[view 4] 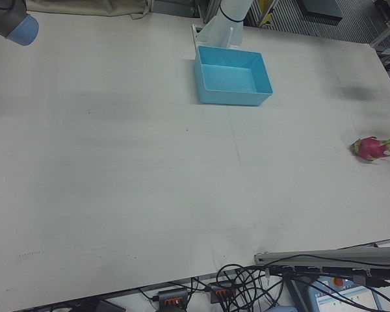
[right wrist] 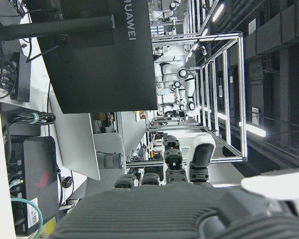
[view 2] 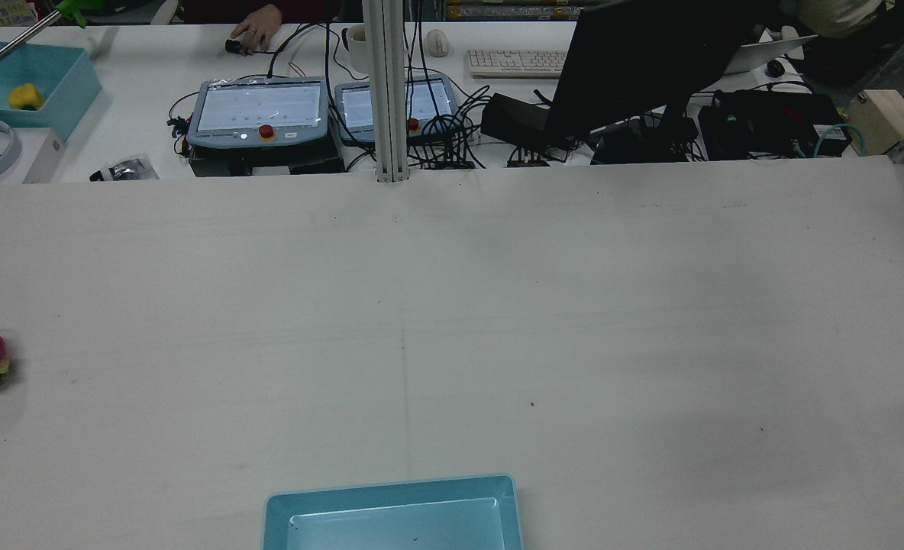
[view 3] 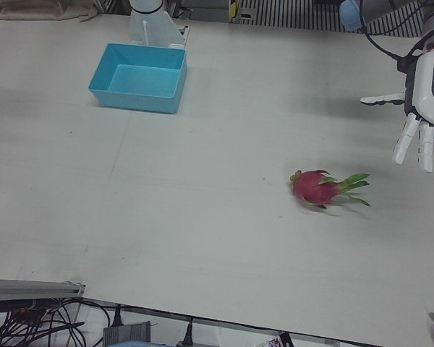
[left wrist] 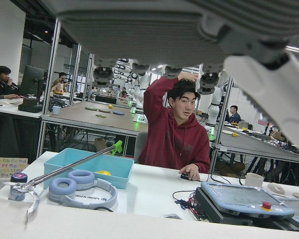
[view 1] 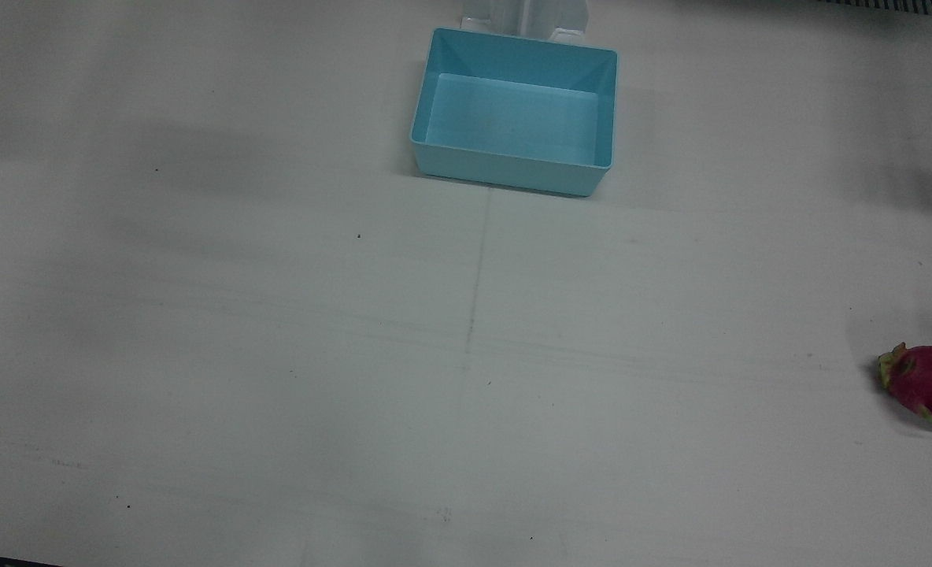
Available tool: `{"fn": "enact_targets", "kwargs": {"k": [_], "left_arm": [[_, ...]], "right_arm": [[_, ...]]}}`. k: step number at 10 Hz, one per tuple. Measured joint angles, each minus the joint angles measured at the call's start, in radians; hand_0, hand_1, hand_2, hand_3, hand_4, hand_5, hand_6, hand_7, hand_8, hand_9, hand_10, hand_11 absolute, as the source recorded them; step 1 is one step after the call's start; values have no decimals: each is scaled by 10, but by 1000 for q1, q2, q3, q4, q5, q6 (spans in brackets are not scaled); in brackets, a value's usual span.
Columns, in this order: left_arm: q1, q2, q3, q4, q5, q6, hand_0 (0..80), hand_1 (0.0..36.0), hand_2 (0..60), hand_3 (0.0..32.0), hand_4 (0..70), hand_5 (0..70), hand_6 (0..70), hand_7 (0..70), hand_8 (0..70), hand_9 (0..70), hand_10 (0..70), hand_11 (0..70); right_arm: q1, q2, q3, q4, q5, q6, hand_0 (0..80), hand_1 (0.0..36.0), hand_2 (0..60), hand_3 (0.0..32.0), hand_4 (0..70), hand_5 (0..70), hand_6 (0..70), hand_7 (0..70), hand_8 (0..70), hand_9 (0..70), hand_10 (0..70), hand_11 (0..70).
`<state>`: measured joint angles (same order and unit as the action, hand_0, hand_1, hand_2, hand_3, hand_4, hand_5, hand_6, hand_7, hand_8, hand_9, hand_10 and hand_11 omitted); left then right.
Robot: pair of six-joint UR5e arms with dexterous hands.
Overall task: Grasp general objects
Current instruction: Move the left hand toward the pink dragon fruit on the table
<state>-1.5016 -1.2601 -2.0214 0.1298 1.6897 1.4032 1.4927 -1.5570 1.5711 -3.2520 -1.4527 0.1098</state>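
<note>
The dragon fruit (view 3: 317, 187) is lying on its side on the white bench (view 3: 202, 217), below the left hand (view 3: 425, 108) and off toward the bench's middle, well apart from its fingertips. Its pink body is pointing toward the middle of the bench and its green leaf tips are pointing back toward the side where the hand is hanging. The left hand is hovering above the bench at the left-front view's right edge, palm down, with its white fingers (view 3: 419, 144) hanging spread apart and holding nothing; the thumb is sticking out sideways.

The blue bin (view 3: 139, 77) is sitting far from the left hand, near the arms' pedestal at the bench's far edge, well apart from the dragon fruit, and nothing is showing inside it.

The right hand (right wrist: 189, 199) is showing only in its own camera, as dark and white finger parts at the bottom of the picture, and whether its fingers are apart or together cannot be told. Beyond it a black monitor (right wrist: 99, 55) is standing.

In the left hand view a person in a red hoodie (left wrist: 177, 134) is sitting behind a desk with headphones (left wrist: 82, 186) and a teach pendant (left wrist: 246, 198) on it.
</note>
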Motion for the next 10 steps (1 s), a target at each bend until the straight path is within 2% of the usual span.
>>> {"fn": "enact_targets", "kwargs": {"k": [2, 4, 5, 7, 10], "left_arm": [[10, 2, 10, -56, -4, -32, 609, 182, 0, 320, 0, 6, 0, 44, 0, 0, 0, 0], [40, -4, 72, -140, -37, -64, 602, 177, 0, 320, 0, 56, 0, 89, 0, 3, 0, 0], [79, -8, 104, -174, -65, -68, 610, 180, 0, 320, 0, 84, 0, 106, 0, 7, 0, 0], [188, -28, 140, -199, -138, -61, 588, 169, 0, 320, 0, 91, 0, 88, 0, 3, 0, 0], [296, -60, 180, -194, -214, -24, 573, 163, 0, 320, 0, 75, 0, 78, 0, 1, 0, 0]], "right_arm": [[0, 1, -1, 0, 0, 1, 0, 0, 0, 0, 0, 0, 0, 0, 0, 0, 0, 0], [0, 1, -2, 0, 0, 1, 0, 0, 0, 0, 0, 0, 0, 0, 0, 0, 0, 0], [0, 1, -2, 0, 0, 1, 0, 0, 0, 0, 0, 0, 0, 0, 0, 0, 0, 0], [0, 2, -1, 0, 0, 1, 0, 0, 0, 0, 0, 0, 0, 0, 0, 0, 0, 0], [0, 2, 0, 0, 0, 1, 0, 0, 0, 0, 0, 0, 0, 0, 0, 0, 0, 0]]}}
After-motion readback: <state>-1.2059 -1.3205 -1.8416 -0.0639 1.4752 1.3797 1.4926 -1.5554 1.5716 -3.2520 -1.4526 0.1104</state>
